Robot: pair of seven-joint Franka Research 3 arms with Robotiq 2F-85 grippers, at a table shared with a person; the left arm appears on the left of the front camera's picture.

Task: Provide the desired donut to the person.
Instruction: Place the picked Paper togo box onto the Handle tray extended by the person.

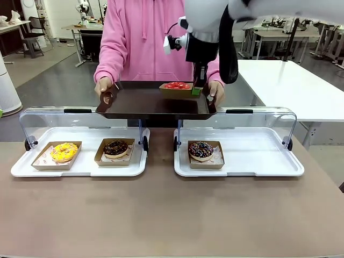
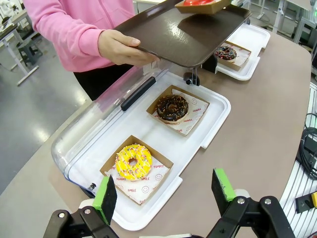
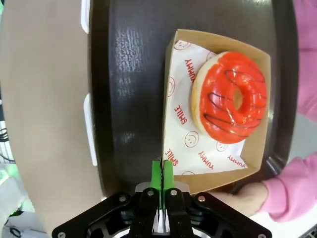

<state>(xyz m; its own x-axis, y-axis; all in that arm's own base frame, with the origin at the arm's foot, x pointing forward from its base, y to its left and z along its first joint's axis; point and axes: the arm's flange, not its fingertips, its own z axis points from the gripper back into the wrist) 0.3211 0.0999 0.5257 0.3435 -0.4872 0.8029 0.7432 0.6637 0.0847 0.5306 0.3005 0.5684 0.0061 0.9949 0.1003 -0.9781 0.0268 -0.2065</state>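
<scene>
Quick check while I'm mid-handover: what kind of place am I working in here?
Likely a lab or workshop staged as a donut counter: two white display trays with clear lids hold boxed donuts, the person holds a brown serving tray, and plain work tables stand behind.

Right arm far forward, right fingers pinched on box edge — left fingers wide apart.

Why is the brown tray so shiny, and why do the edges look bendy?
Left wrist view: light glares off the tray, and the wide lens curves the table edge. Right wrist view: the same pale glare beside the red donut; the tray's sides bow.
</scene>
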